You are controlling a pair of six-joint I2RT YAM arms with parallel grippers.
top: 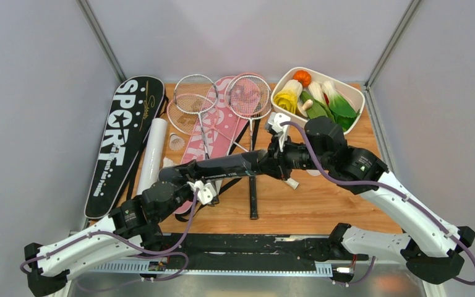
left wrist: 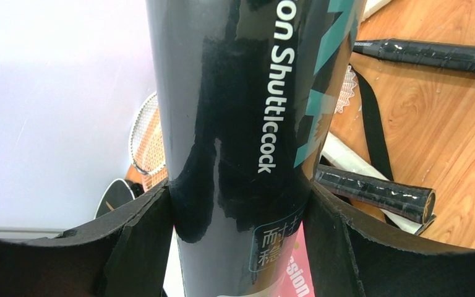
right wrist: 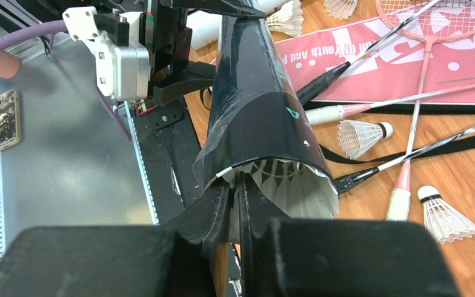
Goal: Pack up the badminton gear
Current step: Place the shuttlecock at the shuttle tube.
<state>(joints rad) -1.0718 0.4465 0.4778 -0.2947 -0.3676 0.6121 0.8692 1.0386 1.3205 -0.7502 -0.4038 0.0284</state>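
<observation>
- Grey booth walls around a wooden table (top: 321, 204); gear is spread across it, arms at the near edge.
- Far left: black cover (top: 122, 139) lies flat, white tube (top: 153, 153) just beside it. Untouched; no risk for now.
- Left gripper (left wrist: 237, 213) clamps the black tube (top: 229, 166) across its body, jaws wide, one on each side. Tube is held roughly level above the table, mouth toward the right arm.
- Risk: glossy round tube in a side grip may roll or slip if pushed end-on.
- Centre: pink cover (top: 218, 127) with rackets (top: 247, 99) crossed on top, handles and a black strap tangled under the tube. Risk: lowering the tube could snag a handle or drag a racket.
- Right gripper (right wrist: 241, 198) is at the tube mouth, fingers nearly together, tips just inside the rim. Feathers of a shuttlecock (right wrist: 278, 179) show inside the mouth. Cannot tell if the fingers are pinching it or have let go.
- Risk: if released too shallow, the shuttlecock may drop out of the level tube; pushing deeper could crush feathers or shove the tube out of the left grip.
- Right: loose shuttlecocks (right wrist: 362, 135) on the table not yet packed; a sweeping arm could scatter them.
- Far right: white bowl (top: 319, 94) of toy vegetables near the right arm, elbow bump possible.
</observation>
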